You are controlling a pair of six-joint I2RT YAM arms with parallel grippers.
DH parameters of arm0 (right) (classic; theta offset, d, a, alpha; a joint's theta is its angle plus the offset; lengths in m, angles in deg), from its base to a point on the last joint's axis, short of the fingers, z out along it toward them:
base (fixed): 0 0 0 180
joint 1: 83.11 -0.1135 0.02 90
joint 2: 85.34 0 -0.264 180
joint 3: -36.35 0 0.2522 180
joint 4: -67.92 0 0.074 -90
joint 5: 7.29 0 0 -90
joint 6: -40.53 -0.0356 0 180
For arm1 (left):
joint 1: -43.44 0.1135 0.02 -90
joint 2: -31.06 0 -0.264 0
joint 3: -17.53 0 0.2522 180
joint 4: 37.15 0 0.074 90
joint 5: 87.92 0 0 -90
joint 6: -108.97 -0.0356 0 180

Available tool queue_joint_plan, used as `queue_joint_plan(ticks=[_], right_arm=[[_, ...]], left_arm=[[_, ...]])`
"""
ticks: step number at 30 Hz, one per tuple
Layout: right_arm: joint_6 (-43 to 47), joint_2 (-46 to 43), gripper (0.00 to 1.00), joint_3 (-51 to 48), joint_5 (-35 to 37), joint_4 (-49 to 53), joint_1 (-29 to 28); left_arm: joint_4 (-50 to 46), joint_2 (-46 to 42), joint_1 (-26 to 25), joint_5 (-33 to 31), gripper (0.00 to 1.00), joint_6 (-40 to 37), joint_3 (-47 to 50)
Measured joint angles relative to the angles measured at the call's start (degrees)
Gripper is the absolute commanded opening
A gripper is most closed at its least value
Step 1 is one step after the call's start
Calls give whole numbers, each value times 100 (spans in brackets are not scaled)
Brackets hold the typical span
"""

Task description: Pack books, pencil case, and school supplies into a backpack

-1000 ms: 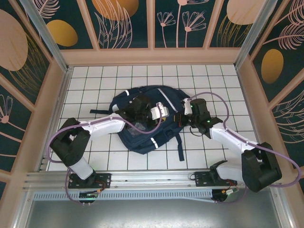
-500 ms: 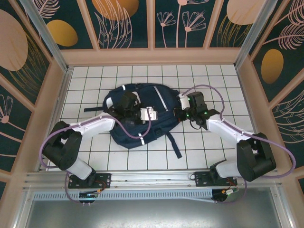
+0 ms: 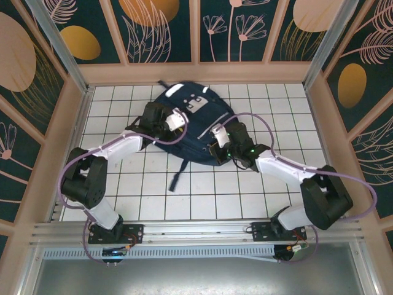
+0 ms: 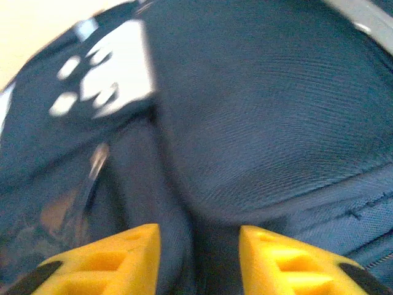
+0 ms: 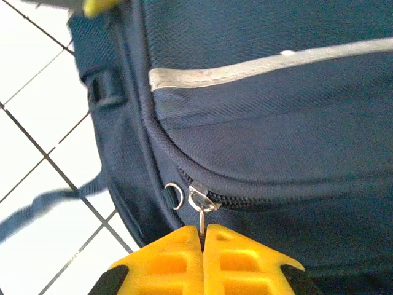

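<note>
Surface (image 3: 209, 200): white tiles in a dark grid, with open squares just beyond the rail where the arms are bolted.
Loose strap (image 3: 177, 173): a dark band trailing from the near edge of the backpack (image 3: 199, 120) across the tiles, towards the arm bases.
Right claw (image 5: 202, 232): yellow fingers pressed tight together, pinching the small metal zipper pull (image 5: 199, 206) on the bag's near right side.
Reflective stripe (image 5: 264, 64): a pale band across the navy cloth, above the zip line and the pull.
Left claw (image 4: 198, 246): yellow fingers parted over the bag's left side, a fold of navy cloth rising between them. The close view is blurred, so I can't tell whether the pads touch the fabric.
White patches (image 3: 195, 103): on the bag's far end, just past the left claw.
Backpack: lies flat at the far middle of the surface, between the two wrists, its top close to the back wall.
Back wall (image 3: 196, 37): dark panels painted with pale leaves and orange discs.
</note>
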Motion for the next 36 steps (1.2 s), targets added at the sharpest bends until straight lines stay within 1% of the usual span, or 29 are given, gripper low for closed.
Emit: queue_joint_plan(ticks=[1, 2, 3, 4, 5, 8, 10, 14, 16, 18, 22, 25, 28, 29, 32, 33, 36], right_arm=[[13, 142, 0, 52, -33, 2, -20], [20, 260, 0, 101, -74, 4, -37], [22, 367, 0, 160, -107, 7, -57], [37, 476, 0, 238, -157, 9, -72], [48, 557, 0, 310, -192, 4, -87], [94, 756, 0, 511, -317, 0, -120], [136, 833, 0, 570, -400, -4, -131], [170, 927, 0, 597, -503, -37, -142], [170, 962, 0, 605, -531, -57, -153], [173, 992, 0, 625, -535, -83, -188], [173, 1023, 0, 686, -533, -127, -299], [170, 1056, 0, 706, -531, -195, -409], [168, 1119, 0, 706, -529, -258, -496], [168, 1141, 0, 706, -511, -264, -516], [170, 1209, 0, 706, -393, -249, -546], [168, 1215, 0, 706, -308, -236, -562], [133, 1215, 0, 706, 7, -229, -601]], left_arm=[[37, -101, 55, -68, 52, 459, 46], [76, -225, 98, -144, 49, 916, 116], [94, -378, 142, -190, 36, 1462, 208], [94, -531, 173, -199, 26, 2041, 282], [87, -614, 181, -140, 25, 2490, 308], [-70, -595, 177, 258, 27, 3803, 236], [-400, -297, 140, 549, 30, 4642, 20], [-793, 168, 46, 890, 32, 5866, -79], [-903, 278, -50, 938, 36, 6415, -76], [-909, 280, -142, 940, 39, 6828, -66], [-748, 280, -313, 898, 39, 7514, -66], [-625, 319, -420, 758, 38, 7969, -68], [-586, 542, -490, 586, 35, 8362, -72], [-579, 638, -501, 540, 29, 8478, -72], [-592, 752, -522, 330, 1, 8695, -76], [-625, 748, -535, 236, 0, 8690, -103], [-807, 737, -568, 63, 0, 8518, -251]])
